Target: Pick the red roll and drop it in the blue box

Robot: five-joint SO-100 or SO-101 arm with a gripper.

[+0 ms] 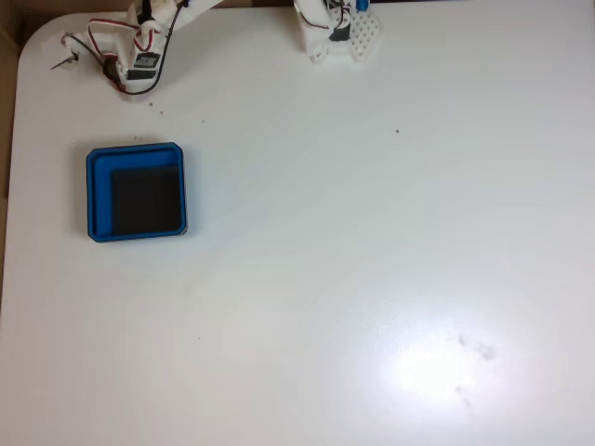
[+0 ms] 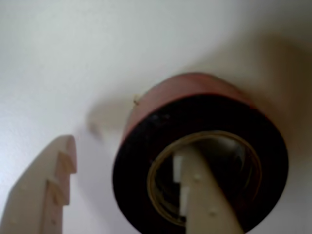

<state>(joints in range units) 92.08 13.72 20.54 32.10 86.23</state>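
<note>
In the wrist view the red roll (image 2: 200, 161) stands close up on the white table, red sides and dark ring top facing me. My gripper (image 2: 126, 146) is open and straddles the roll's left wall. One pale finger (image 2: 202, 195) reaches down into the hollow centre. The other finger (image 2: 51, 180) stands outside to the left, apart from the roll. In the fixed view the blue box (image 1: 98, 195) lies at the left of the table with nothing on its black floor. My white arm (image 1: 139, 42) with red and black wires reaches over the far left corner.
A white arm base with a perforated block (image 1: 339, 32) stands at the table's back edge. The table's rounded left edge (image 1: 11, 139) runs close to the box. A bright glare patch (image 1: 437, 367) lies at the front right.
</note>
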